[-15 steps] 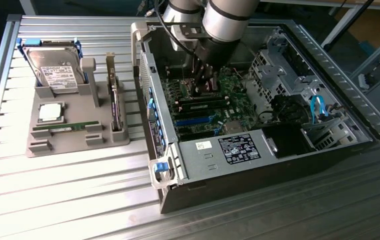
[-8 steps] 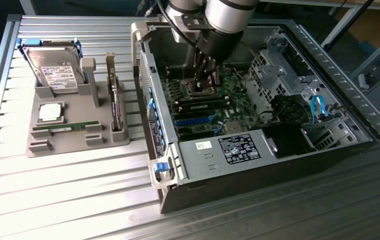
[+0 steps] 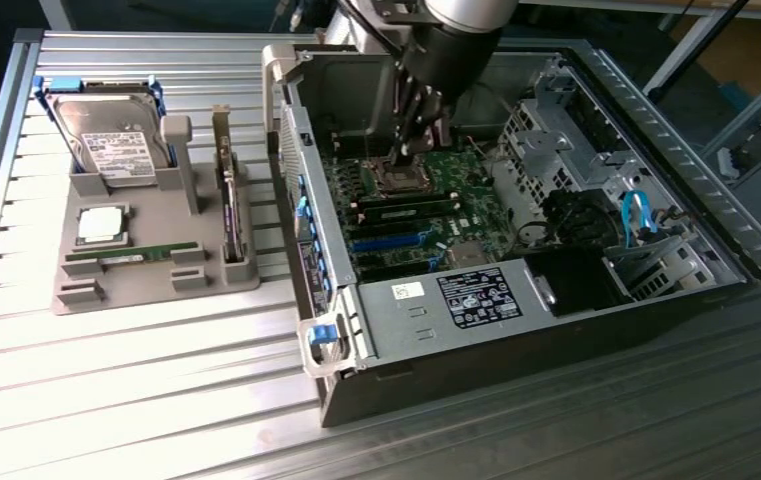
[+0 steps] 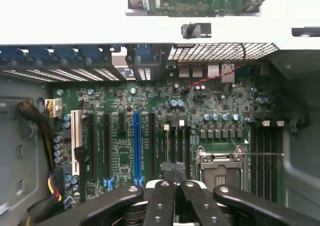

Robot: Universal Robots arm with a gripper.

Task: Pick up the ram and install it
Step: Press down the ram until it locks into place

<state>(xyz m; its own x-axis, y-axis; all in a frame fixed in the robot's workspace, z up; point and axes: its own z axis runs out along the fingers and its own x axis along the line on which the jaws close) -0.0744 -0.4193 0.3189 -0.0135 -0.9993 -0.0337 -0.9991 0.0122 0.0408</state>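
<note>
From the exterior view's left, a grey moulded plastic parts holder sits on the slatted aluminium table, out at about nine o'clock from the open computer case. At its twelve o'clock end a boxy silver hard drive with a white label leans in a cradle. Below it lies a square silver processor chip. Near the holder's six o'clock edge, a long thin green memory stick, the ram, lies flat in a slot. An expansion card with a metal bracket stands on edge at the holder's three o'clock side. The slots probably keep each part at a fixed, repeatable pose for picking.

Moving right, the open black and silver computer case lies on its side so that the green motherboard faces up and can be reached from above. The arm's black gripper hangs over the board, just beside the silver processor socket.

In the wrist view the gripper has its fingers pressed together, and nothing visible is caught between them. They sit over the board next to the processor socket, with the dark empty memory slots beyond the socket. The ram on the holder appears past the case wall, well apart from the gripper and untouched.
</note>
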